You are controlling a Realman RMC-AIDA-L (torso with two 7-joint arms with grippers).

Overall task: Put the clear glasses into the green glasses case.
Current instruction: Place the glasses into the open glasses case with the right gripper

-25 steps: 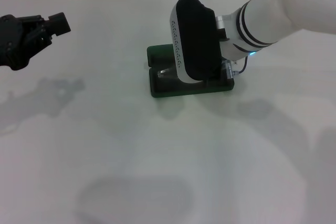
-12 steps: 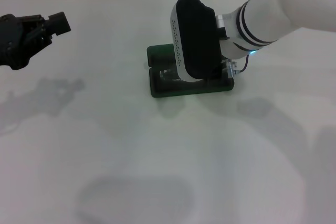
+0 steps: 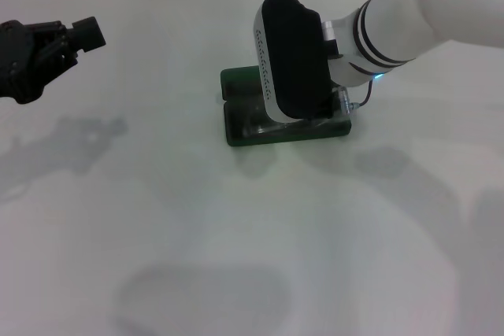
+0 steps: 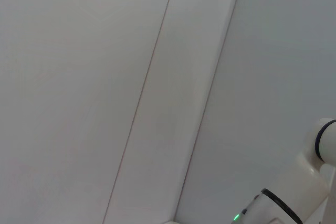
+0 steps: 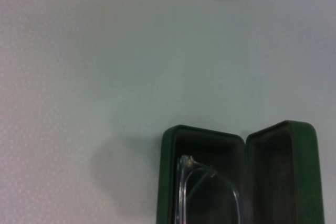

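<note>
The green glasses case [image 3: 236, 133] lies open on the white table, a little right of centre in the head view. In the right wrist view the case [image 5: 169, 182] shows both halves, and the clear glasses [image 5: 209, 195] lie inside one half. The head view shows a pale glint of the glasses [image 3: 253, 120] in the case's front half. My right arm's wrist housing [image 3: 293, 57] hangs directly over the case and hides my right gripper. My left gripper [image 3: 83, 35] is parked far off at the table's left, away from the case.
Bare white table [image 3: 236, 234] surrounds the case on all sides. A wall seam runs along the back edge. The left wrist view shows only white surface and part of the right arm [image 4: 310, 182].
The glasses now show lower and flatter in the case's front half. The right arm has shifted very slightly. The left arm has not moved.
</note>
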